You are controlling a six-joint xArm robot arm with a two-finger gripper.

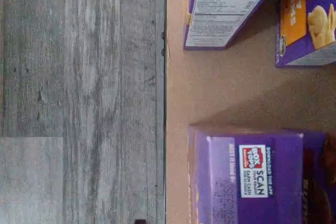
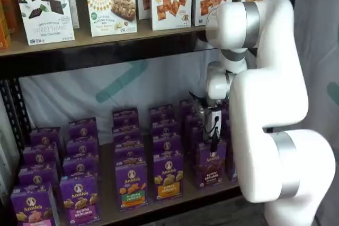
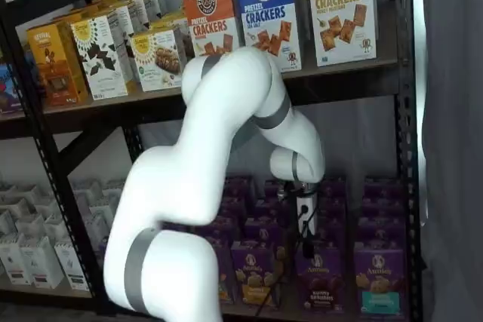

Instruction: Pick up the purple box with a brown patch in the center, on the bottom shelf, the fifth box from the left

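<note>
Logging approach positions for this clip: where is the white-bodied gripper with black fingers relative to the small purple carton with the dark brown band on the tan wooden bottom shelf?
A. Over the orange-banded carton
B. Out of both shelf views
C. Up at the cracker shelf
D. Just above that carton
D: in both shelf views the gripper hangs just above the purple carton with the brown band on the bottom shelf.

Jaws (image 2: 214, 142) hang above the purple box (image 2: 211, 169).

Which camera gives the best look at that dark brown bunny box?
A shelf view shows the purple box best: front label facing the camera, unobstructed. The other shelf view shows it partly behind the hanging black fingers. The wrist view catches only its top.
</note>
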